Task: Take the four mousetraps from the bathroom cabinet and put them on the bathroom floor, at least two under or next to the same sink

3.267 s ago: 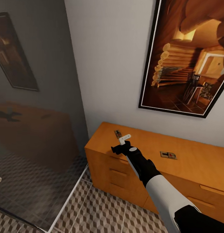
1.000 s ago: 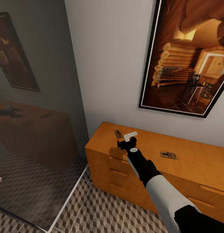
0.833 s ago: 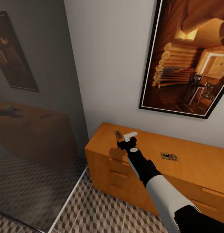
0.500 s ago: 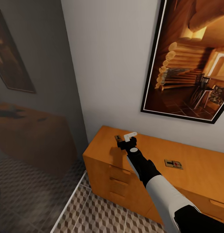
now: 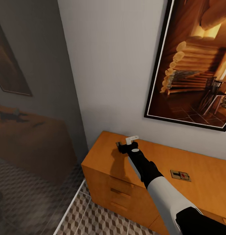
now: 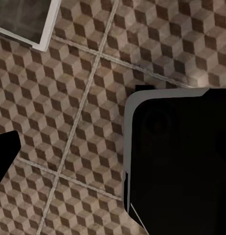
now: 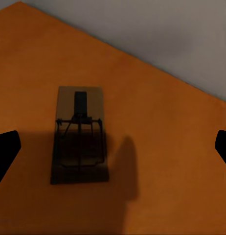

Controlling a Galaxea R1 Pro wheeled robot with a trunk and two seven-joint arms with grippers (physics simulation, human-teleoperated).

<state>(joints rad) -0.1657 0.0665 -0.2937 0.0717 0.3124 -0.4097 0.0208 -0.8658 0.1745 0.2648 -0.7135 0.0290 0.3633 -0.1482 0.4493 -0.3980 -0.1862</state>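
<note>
Two mousetraps show in the head view on the flat top of the orange-brown cabinet (image 5: 103, 156), which serves as the worktop. One mousetrap (image 5: 119, 144) lies near the top's far left corner, mostly covered by the right tool (image 5: 129, 143), which hangs right over it. The other mousetrap (image 5: 180, 175) lies well apart, further along the top toward the robot's right. The right arm is plainly the nearer one, already reaching across the front edge. From this view I cannot tell how far the right tool's fingers are spread. A framed picture (image 5: 194, 68) of a log cabin room hangs on the wall above; no writing can be read on it.

In the left wrist view the camera looks down on the bathroom floor (image 6: 69, 98), with its cube-patterned tiles and pale grout lines. One dark fingertip of the left tool shows at the picture's edge, so I cannot tell how wide it stands.

In the right wrist view the near mousetrap (image 7: 79, 134) lies flat straight ahead, between the two dark fingertips (image 7: 5, 152), which stand wide apart at either side and hold nothing. The board's long axis runs crosswise to the line between them, so closing should pinch its short width. It bears no readable label or brand.
</note>
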